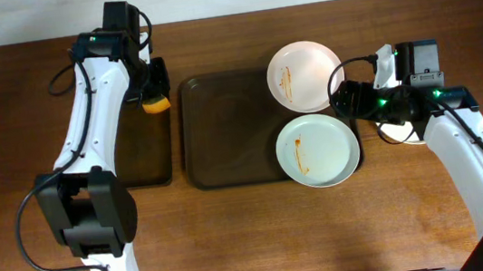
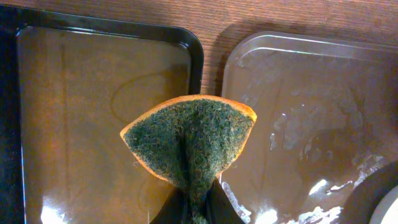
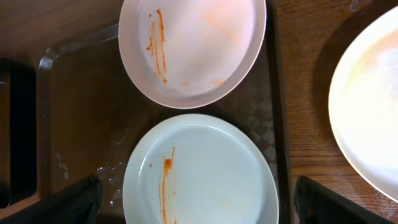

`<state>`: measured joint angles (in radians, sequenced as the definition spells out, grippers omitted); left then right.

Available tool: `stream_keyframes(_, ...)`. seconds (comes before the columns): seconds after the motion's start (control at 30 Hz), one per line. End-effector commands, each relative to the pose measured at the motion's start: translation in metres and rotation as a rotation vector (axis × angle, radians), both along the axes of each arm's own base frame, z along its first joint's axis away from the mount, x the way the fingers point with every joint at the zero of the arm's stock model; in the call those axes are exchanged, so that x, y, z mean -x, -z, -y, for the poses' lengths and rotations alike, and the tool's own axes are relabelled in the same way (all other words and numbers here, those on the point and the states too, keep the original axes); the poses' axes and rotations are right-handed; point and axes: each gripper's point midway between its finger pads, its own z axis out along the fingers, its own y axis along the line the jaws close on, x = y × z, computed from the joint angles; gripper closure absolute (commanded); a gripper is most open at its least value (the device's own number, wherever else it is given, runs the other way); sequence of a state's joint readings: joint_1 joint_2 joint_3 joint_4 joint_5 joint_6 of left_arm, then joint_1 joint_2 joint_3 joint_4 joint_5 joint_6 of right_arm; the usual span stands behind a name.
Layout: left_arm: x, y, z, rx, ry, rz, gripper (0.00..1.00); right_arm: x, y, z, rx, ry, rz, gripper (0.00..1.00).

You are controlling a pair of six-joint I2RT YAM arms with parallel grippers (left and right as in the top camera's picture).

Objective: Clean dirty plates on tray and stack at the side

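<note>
The dark brown tray (image 1: 222,128) holds two plates at its right end. The faintly pink plate (image 1: 304,75) has red-orange streaks on its left side, as the right wrist view (image 3: 193,50) shows. The faintly blue plate (image 1: 318,149) also has a streak (image 3: 205,168). A third whitish plate (image 3: 373,112) lies on the table right of the tray, mostly under my right arm in the overhead view (image 1: 403,133). My right gripper (image 1: 347,101) hovers wide open near the right rims of the pink and blue plates. My left gripper (image 1: 156,90) is shut on a green-and-orange sponge (image 2: 189,140).
A smaller, narrower black tray (image 1: 143,156) lies left of the brown tray; the sponge hangs over its far right corner (image 2: 93,124). The brown tray's wet left end (image 2: 311,112) shows in the left wrist view. Bare wooden table (image 1: 253,234) surrounds both trays.
</note>
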<state>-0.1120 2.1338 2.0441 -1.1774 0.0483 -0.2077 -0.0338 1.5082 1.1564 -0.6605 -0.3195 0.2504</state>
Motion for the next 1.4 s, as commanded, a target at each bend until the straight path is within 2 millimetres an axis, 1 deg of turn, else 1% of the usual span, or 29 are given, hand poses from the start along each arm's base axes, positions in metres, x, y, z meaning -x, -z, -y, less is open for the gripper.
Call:
stream_keyframes(0.0, -0.0027, -0.0151, 0.0032, 0.016, -0.010, 0.039, 1.00, -0.0017, -0.0014, -0.0012, 0.014, -0.011, 0.007, 0.02)
stream_keyframes(1.37, 0.0024, -0.0134, 0.0039, 0.014, -0.007, 0.018, 1.00, -0.0017, -0.0014, -0.0012, 0.014, -0.011, 0.007, 0.02)
